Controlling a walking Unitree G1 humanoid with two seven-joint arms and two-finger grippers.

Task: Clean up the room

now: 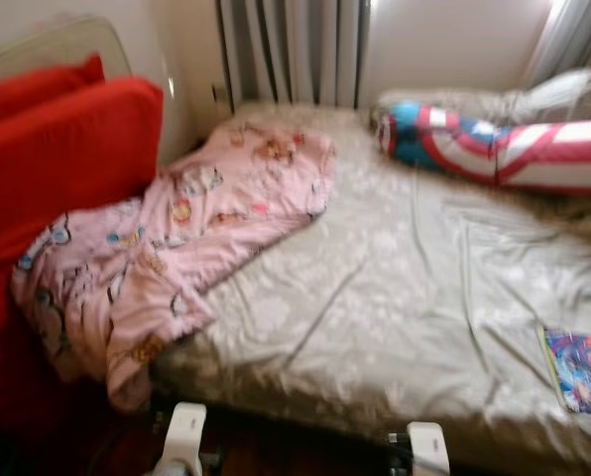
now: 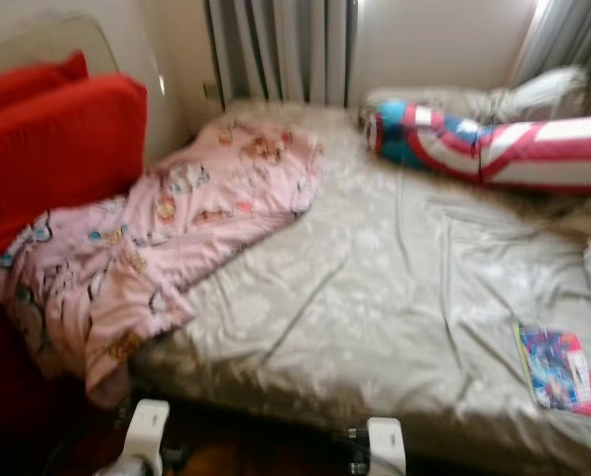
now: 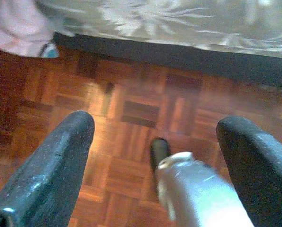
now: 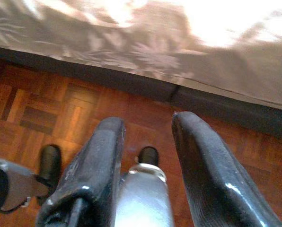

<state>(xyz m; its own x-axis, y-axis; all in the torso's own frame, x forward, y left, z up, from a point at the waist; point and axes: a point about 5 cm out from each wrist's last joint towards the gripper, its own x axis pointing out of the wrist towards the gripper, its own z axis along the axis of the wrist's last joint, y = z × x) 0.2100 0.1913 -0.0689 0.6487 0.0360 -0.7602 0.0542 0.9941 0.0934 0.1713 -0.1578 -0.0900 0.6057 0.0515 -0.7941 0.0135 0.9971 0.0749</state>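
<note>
A bed with a crumpled grey-beige flowered sheet point(image 1: 395, 288) lies before me. A pink cartoon-print blanket point(image 1: 177, 248) is bunched over its left side and hangs off the near corner. Two red pillows point(image 1: 58, 159) lean at the left. A red, white and blue striped bolster point(image 1: 504, 149) lies along the far right. A colourful book point(image 1: 580, 369) rests near the right front edge. Both arms hang low in front of the bed. My left gripper point(image 3: 155, 125) is open over the parquet floor point(image 3: 60, 85), and my right gripper point(image 4: 143, 124) is open there too, holding nothing.
Grey curtains point(image 1: 291, 50) hang behind the bed, with a pale wall point(image 1: 444, 40) beside them. A white pillow or cloth point(image 1: 563, 94) sits at the far right corner. The bed's dark base point(image 4: 131, 80) runs close in front of both grippers.
</note>
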